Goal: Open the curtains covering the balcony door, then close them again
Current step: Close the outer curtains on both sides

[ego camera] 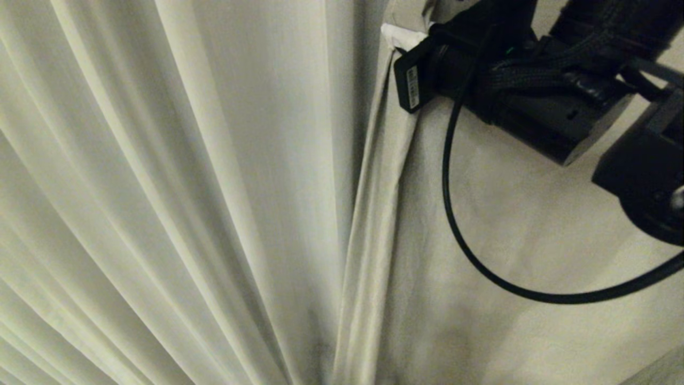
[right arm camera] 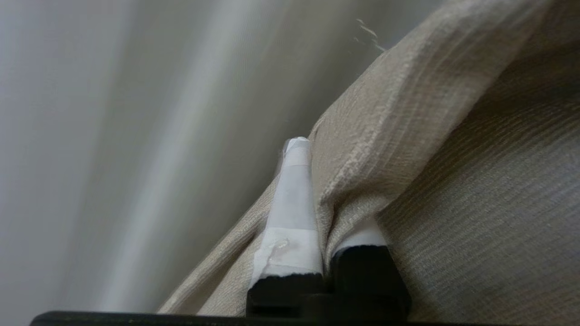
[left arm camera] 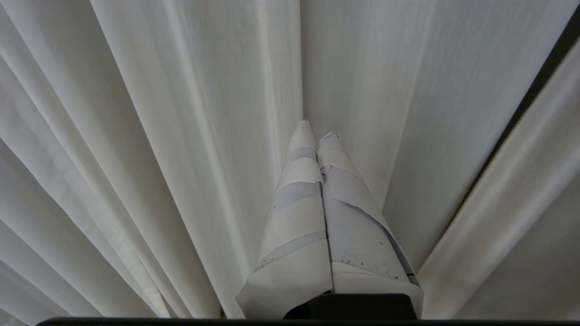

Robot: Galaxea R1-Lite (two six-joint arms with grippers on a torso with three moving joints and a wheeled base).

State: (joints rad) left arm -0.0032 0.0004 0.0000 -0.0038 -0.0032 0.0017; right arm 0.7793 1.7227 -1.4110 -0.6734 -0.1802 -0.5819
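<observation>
The cream curtains fill every view. In the head view the left panel hangs in long pleats and the right panel lies flatter, their edges meeting near the middle. My right gripper, at the top of the head view, is shut on the right panel's edge. In the right wrist view a fold of fabric is pinched between its taped fingers. My left gripper is shut on nothing and points at the pleats. The balcony door is hidden, except for a thin dark strip between two panels.
My right arm's black body and a hanging black cable cross the upper right of the head view. More curtain shows in the bottom right corner.
</observation>
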